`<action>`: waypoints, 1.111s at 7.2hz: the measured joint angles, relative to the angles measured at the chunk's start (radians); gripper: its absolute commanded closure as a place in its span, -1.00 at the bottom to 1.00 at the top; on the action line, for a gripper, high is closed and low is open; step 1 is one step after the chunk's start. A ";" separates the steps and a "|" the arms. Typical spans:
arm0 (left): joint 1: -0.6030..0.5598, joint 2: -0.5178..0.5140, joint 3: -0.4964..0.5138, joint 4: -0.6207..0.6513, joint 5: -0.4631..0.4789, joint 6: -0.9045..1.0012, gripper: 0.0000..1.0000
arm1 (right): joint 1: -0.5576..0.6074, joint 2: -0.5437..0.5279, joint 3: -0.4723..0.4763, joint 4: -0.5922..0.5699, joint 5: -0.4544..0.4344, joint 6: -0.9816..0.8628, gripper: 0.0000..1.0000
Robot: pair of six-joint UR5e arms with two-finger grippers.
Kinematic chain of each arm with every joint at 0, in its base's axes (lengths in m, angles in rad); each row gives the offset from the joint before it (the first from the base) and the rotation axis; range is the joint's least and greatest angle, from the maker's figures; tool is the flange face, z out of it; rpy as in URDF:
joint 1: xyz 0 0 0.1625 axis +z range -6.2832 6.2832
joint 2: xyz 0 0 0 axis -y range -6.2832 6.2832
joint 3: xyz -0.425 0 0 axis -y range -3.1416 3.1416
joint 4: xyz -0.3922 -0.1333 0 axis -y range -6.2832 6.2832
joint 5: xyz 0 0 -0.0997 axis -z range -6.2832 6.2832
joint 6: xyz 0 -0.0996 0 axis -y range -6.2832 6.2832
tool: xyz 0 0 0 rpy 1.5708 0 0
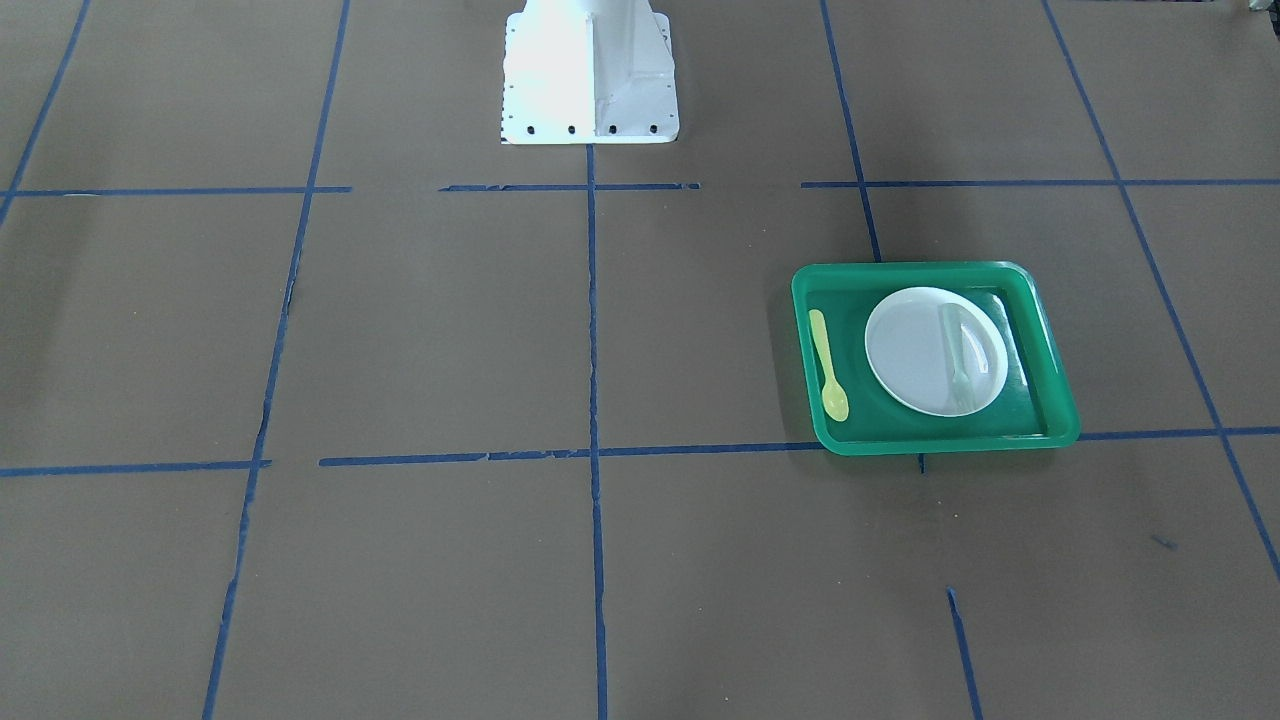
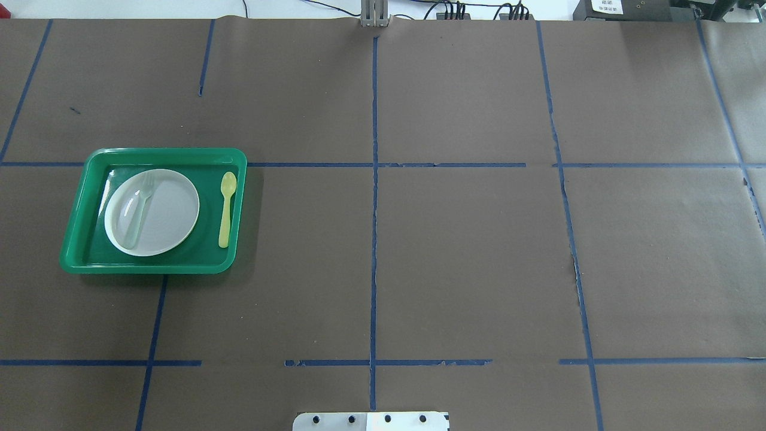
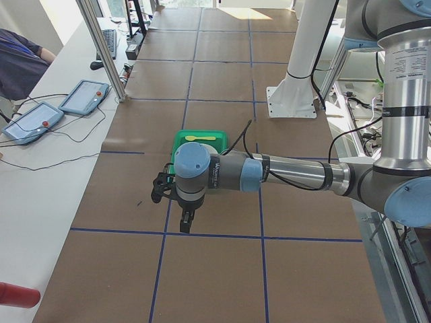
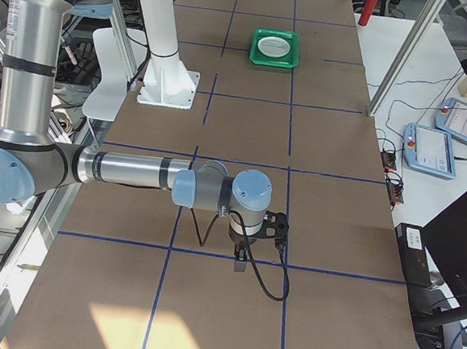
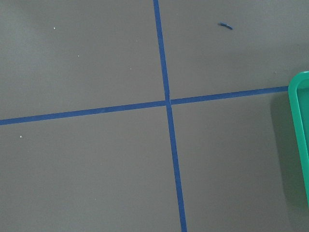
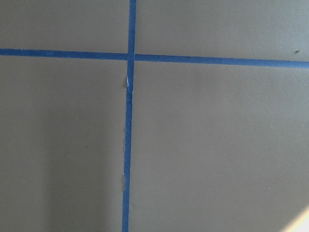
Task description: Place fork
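The fork (image 1: 962,352) is slim, translucent and whitish. It lies on the white plate (image 1: 915,350) inside the green tray (image 1: 930,270), with the yellow spoon (image 1: 828,365) beside the plate. In the overhead view the fork (image 2: 139,209) rests on the left part of the plate (image 2: 164,212) in the tray (image 2: 161,151). My left gripper (image 3: 186,222) shows only in the exterior left view, raised above the table on the near side of the tray (image 3: 199,136); I cannot tell if it is open or shut. My right gripper (image 4: 240,261) shows only in the exterior right view, far from the tray (image 4: 275,60); its state is unclear too.
The tray's edge (image 5: 301,135) shows at the right of the left wrist view. The robot's white base (image 1: 590,80) stands at the middle of the table's edge. Blue tape lines cross the brown table cover. Tablets (image 3: 84,96) and cables lie on the operators' bench.
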 measured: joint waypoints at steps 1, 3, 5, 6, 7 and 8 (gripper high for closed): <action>0.000 0.000 0.002 0.000 0.000 0.000 -1.00 | 0.000 0.000 0.000 0.000 0.000 0.000 -1.00; 0.002 0.001 0.010 -0.002 -0.001 0.001 -1.00 | 0.000 0.000 0.000 0.000 0.000 0.000 -1.00; 0.004 0.002 0.017 -0.038 -0.003 0.001 -1.00 | 0.000 0.000 0.000 0.000 0.000 0.000 -1.00; 0.014 0.003 0.023 -0.051 -0.003 -0.001 -1.00 | 0.000 0.000 0.000 0.000 0.000 0.000 -1.00; 0.053 -0.001 0.023 -0.069 -0.003 -0.014 -1.00 | 0.000 0.000 0.000 0.000 0.000 0.000 -1.00; 0.116 -0.009 0.015 -0.121 -0.002 -0.073 -1.00 | 0.000 0.000 0.000 0.000 0.000 0.000 -1.00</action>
